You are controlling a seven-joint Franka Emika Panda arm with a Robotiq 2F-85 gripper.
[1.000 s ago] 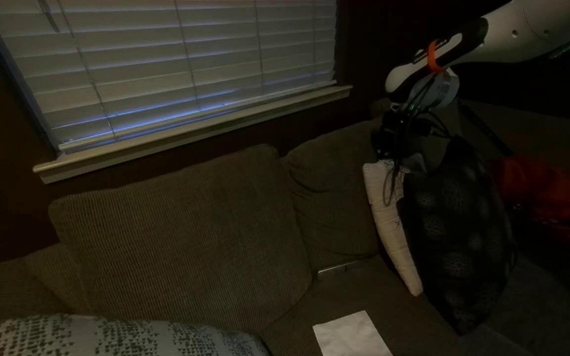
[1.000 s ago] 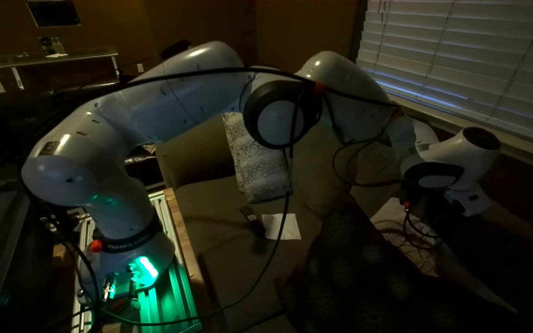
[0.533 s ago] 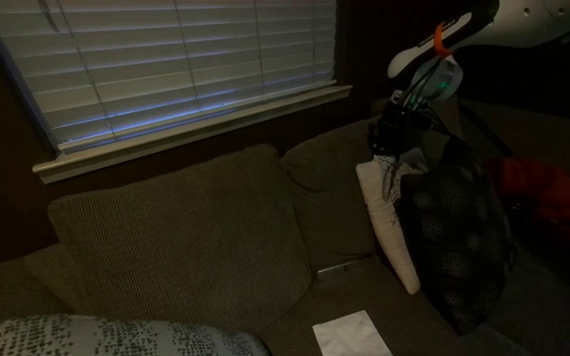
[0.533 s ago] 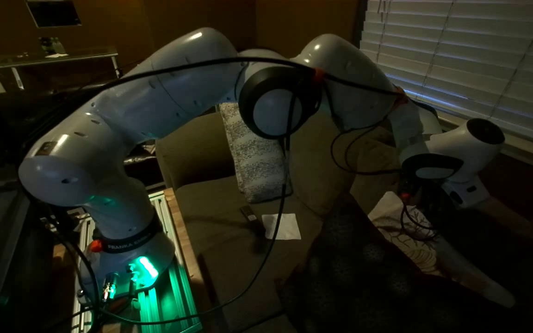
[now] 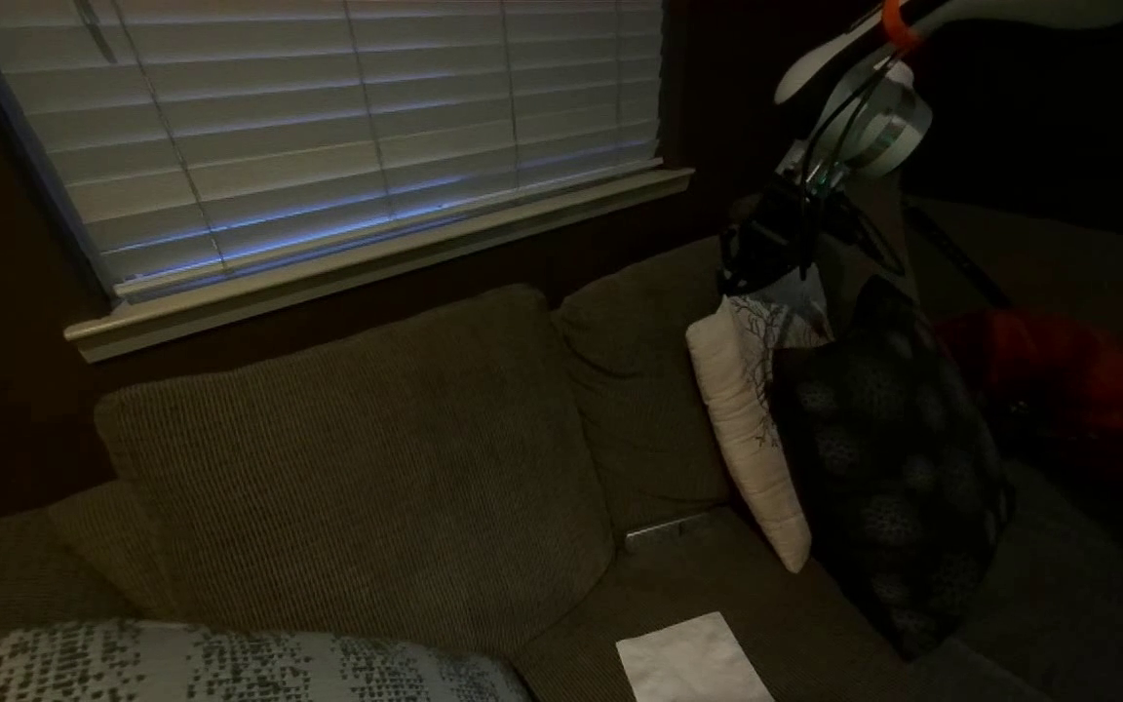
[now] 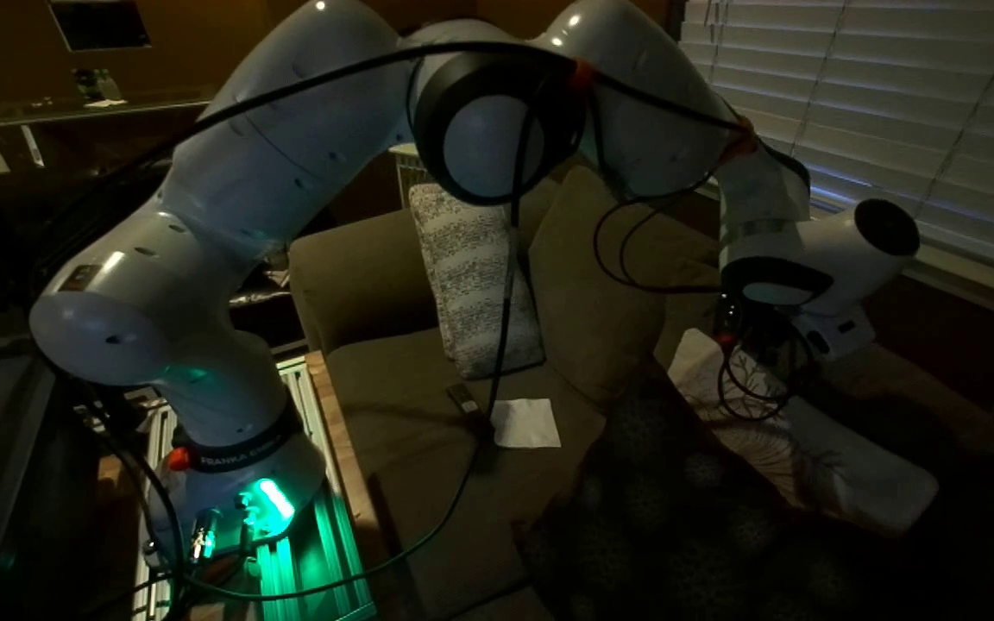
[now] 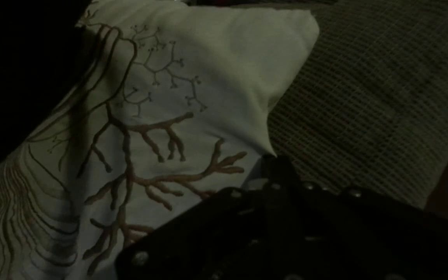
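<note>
A white pillow (image 7: pixel 193 89) with brown branch-like drawings fills much of the wrist view. It also shows in both exterior views (image 5: pixel 752 429) (image 6: pixel 859 470), leaning on the sofa. My gripper (image 7: pixel 274 158) is shut on the pillow's edge, and the cloth is drawn to a point between the fingertips. In an exterior view the gripper (image 5: pixel 766 244) is at the pillow's top, with its fingertips hidden. A dark pillow (image 5: pixel 893 458) with pale round spots leans against the white pillow and hides part of it; it is very dim in an exterior view (image 6: pixel 678 509).
A brown corduroy sofa (image 5: pixel 357 478) stands below a window with blinds (image 5: pixel 328 127). A white paper square (image 6: pixel 527 423), a dark remote (image 6: pixel 464 402) and a grey patterned pillow (image 6: pixel 480 293) are on the seat. Red cloth (image 5: pixel 1088 380) lies behind the dark pillow. Loose cables (image 6: pixel 497 362) hang from the arm.
The arm has risen. The white pillow has moved slightly with the gripper and more of its printed face shows. The dark pillow has shifted a little.
</note>
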